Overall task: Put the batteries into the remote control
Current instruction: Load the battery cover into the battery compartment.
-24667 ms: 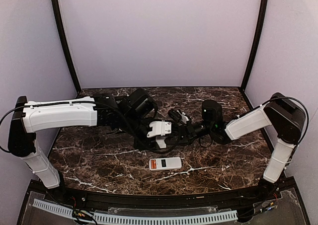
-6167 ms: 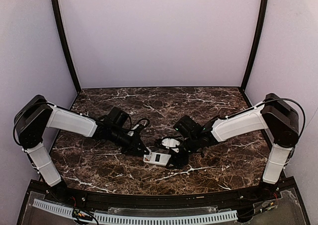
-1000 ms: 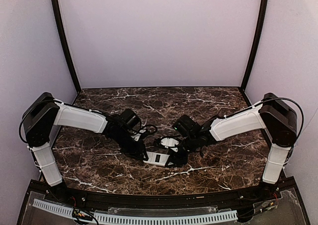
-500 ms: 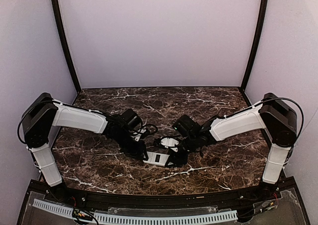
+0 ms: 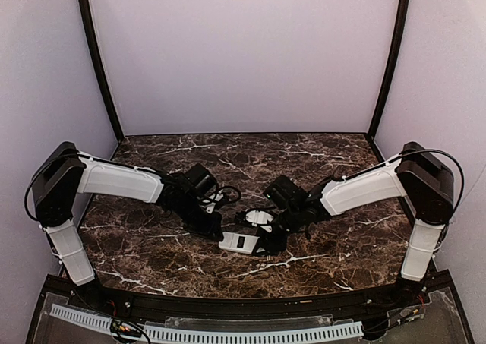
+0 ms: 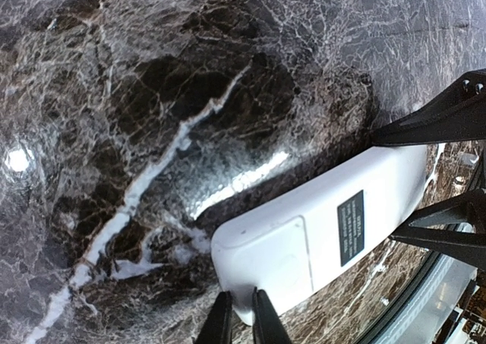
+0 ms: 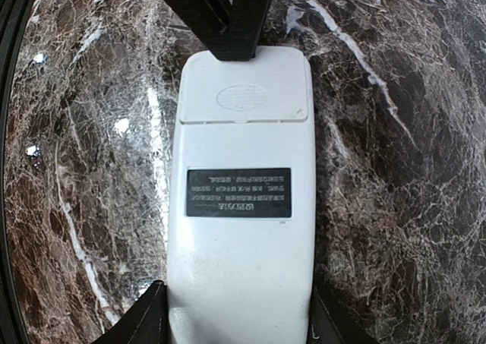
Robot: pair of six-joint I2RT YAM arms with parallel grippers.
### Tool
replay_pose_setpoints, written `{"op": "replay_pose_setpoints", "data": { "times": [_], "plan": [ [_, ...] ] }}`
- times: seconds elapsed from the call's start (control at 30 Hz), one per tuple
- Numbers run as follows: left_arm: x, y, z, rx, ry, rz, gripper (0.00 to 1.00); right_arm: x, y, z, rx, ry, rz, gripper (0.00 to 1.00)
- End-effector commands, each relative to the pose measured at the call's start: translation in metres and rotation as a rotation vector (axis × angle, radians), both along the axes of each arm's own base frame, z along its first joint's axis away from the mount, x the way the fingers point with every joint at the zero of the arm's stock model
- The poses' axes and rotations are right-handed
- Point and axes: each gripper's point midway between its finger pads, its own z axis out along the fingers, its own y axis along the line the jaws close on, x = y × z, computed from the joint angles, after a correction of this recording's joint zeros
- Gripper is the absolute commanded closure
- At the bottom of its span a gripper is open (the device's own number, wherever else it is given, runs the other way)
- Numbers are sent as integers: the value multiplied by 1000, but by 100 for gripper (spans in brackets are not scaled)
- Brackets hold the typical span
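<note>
- dark marble worktop (image 5: 152,257); remote control (image 7: 241,230) lies back up near its middle.
- right gripper (image 7: 237,315) clamped across remote control's sides.
- left gripper (image 6: 241,323) pinched together at its cover end.

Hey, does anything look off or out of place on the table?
Nothing looks damaged or spilled. The remote control lies face down, battery cover closed, right gripper clamping its sides, left gripper shut at the cover end. One oddity: no batteries show in any view.
</note>
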Motion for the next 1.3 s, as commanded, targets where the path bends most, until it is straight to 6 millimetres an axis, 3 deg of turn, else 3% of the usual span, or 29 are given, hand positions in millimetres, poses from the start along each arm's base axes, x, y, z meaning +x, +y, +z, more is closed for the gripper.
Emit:
{"op": "replay_pose_setpoints", "data": {
  "times": [0.0,0.27,0.53,0.73,0.97,1.27],
  "plan": [
    [-20,18,-27,103,63,-17,92,-14,-5,-16,-43,60,31,78],
    [-35,15,-39,84,141,-16,92,-13,-5,-16,-37,58,31,81],
    [-42,17,-48,115,169,-20,84,-12,-5,-15,-38,48,28,83],
    [-44,19,-52,128,174,-28,94,-10,-5,-15,-37,42,22,87],
    [-62,-4,-52,50,224,-87,95,-10,-2,-16,-26,42,25,91],
    [-74,-18,-48,-17,272,-115,93,-8,-2,-17,-25,33,22,95]
  ]
}}
